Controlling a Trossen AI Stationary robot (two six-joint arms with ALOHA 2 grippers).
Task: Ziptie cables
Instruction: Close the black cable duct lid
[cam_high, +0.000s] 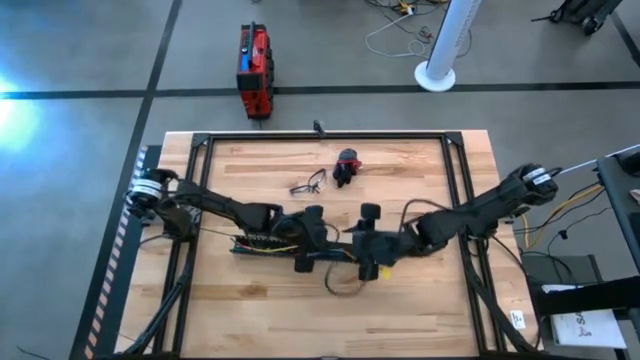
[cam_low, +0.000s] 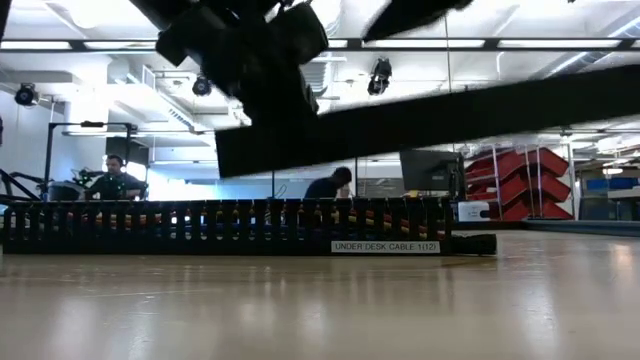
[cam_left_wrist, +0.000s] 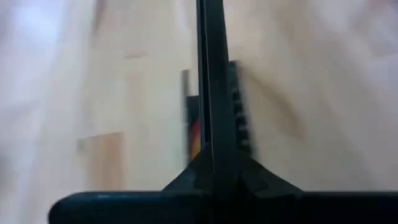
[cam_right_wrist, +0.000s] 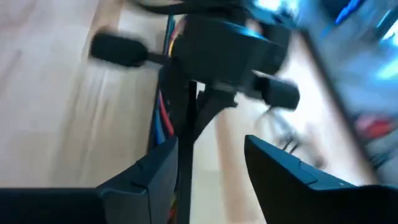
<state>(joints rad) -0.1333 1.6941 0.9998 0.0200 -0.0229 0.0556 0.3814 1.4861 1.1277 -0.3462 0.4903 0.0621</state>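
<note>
Broadly, the table carries a long black slotted duct lying lengthwise near its middle, toward the left side, with the cables running along inside it as thin red, blue and orange strands. Being rigid and light, the duct should stay put only if pressed; the cables look soft and springy, likely to fan out unless gathered tight before cinching. Both arms meet over the duct's right end. The left gripper is clamped shut on a flat black strip, which looks stiff along its length but thin and slick, so a hold near the end seems best. The right gripper stands with its fingers apart around that strip, not pinching it. Whether this strip is the ziptie I cannot tell.
</note>
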